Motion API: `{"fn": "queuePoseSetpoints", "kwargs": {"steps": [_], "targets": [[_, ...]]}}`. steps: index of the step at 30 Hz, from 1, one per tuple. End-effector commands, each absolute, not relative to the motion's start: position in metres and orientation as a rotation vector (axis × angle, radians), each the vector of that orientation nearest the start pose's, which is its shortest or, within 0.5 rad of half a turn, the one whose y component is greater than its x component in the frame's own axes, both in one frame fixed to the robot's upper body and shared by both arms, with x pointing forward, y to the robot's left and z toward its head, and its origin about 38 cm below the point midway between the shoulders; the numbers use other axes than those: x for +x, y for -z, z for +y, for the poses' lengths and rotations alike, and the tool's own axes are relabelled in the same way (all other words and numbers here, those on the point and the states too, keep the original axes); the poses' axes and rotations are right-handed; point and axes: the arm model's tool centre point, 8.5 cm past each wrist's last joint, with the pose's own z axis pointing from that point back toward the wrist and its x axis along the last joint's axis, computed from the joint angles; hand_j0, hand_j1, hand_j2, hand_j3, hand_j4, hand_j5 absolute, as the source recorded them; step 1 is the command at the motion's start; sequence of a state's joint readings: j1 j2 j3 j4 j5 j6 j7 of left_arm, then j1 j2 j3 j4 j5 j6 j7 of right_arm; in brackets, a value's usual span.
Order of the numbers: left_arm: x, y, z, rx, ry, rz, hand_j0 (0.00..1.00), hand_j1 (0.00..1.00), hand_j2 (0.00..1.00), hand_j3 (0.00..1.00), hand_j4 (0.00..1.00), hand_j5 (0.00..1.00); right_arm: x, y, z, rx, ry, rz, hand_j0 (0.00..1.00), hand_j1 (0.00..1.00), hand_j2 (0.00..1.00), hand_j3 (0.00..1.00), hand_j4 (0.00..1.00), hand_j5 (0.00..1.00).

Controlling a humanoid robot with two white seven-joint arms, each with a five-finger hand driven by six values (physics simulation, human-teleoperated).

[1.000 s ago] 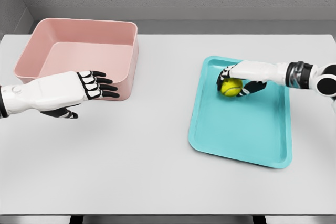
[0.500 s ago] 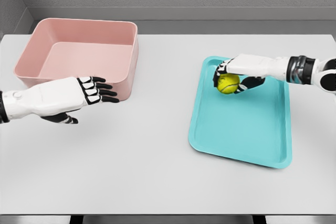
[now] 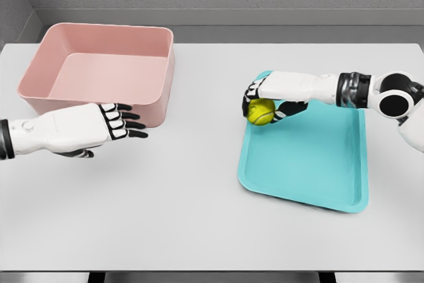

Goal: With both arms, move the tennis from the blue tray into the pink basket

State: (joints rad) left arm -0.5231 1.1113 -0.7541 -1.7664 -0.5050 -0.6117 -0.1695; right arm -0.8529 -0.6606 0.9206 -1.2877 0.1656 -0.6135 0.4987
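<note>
Over blue tray [image 3: 311,164] left edge: right hand [image 3: 264,99] clamped on tennis ball [image 3: 261,111]; left hand [image 3: 99,126] fingers spread.

No text, label, brand, number or sign can be read anywhere; every visible surface shows plain, unmarked colour.
</note>
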Motion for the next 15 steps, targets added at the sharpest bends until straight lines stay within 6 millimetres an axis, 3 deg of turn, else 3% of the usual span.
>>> {"fn": "queuePoseSetpoints", "kwargs": {"steps": [1,4,8,15], "targets": [[0.352,-0.217,0.302,-0.537,-2.853,1.929,1.00,1.00,1.00,1.00,1.00,1.00,0.460,-0.201,-0.208,-0.040,-2.048,-1.573,0.53,0.53,0.53,0.53,0.53,0.53],[0.351,-0.217,0.303,-0.524,-2.854,1.952,1.00,1.00,1.00,1.00,1.00,1.00,0.459,-0.201,-0.201,-0.026,-2.052,-1.587,0.53,0.53,0.53,0.53,0.53,0.53],[0.348,-0.222,0.302,-0.517,-2.722,2.158,1.00,1.00,1.00,1.00,1.00,1.00,0.457,-0.200,-0.188,0.002,-2.055,-1.610,0.52,0.52,0.52,0.52,0.52,0.52],[0.346,-0.219,0.303,-0.509,-2.721,2.174,1.00,1.00,1.00,1.00,1.00,1.00,0.453,-0.193,-0.165,0.058,-2.070,-1.630,0.52,0.52,0.52,0.52,0.52,0.52]]}}
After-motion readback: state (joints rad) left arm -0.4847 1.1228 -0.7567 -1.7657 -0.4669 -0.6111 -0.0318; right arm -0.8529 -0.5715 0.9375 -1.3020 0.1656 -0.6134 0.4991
